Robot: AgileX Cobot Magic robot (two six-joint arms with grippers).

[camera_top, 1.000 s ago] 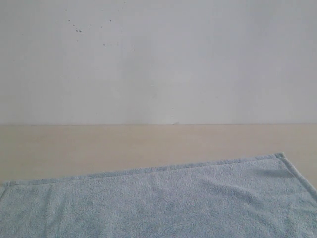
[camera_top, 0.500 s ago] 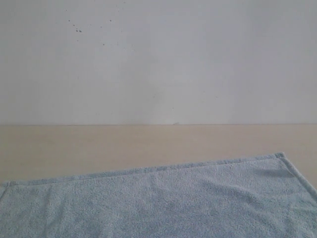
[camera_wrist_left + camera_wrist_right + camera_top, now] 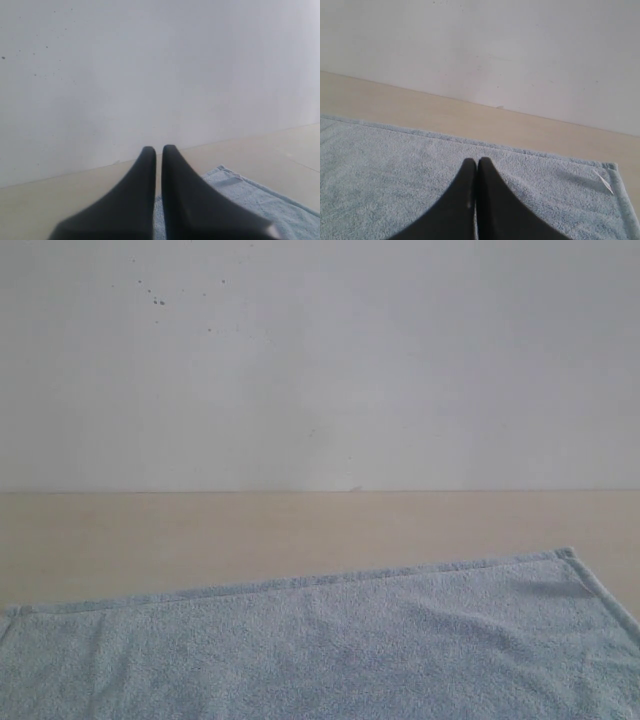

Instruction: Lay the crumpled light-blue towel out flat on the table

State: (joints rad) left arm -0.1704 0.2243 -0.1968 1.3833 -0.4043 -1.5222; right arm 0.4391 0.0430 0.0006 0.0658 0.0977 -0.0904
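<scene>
The light-blue towel (image 3: 330,645) lies flat and smooth on the beige table (image 3: 200,535), its hemmed far edge running across the exterior view. Neither gripper shows in that view. Seen from the left wrist, my left gripper (image 3: 158,148) is shut with nothing between its black fingers, raised near a towel (image 3: 250,200) corner. The right wrist view has my right gripper (image 3: 477,161) shut and empty above the towel (image 3: 385,170), near the corner with a small white tag (image 3: 603,182).
A white wall (image 3: 320,360) with small dark specks rises behind the table's far edge. Bare table (image 3: 470,122) shows between the towel's far hem and the wall.
</scene>
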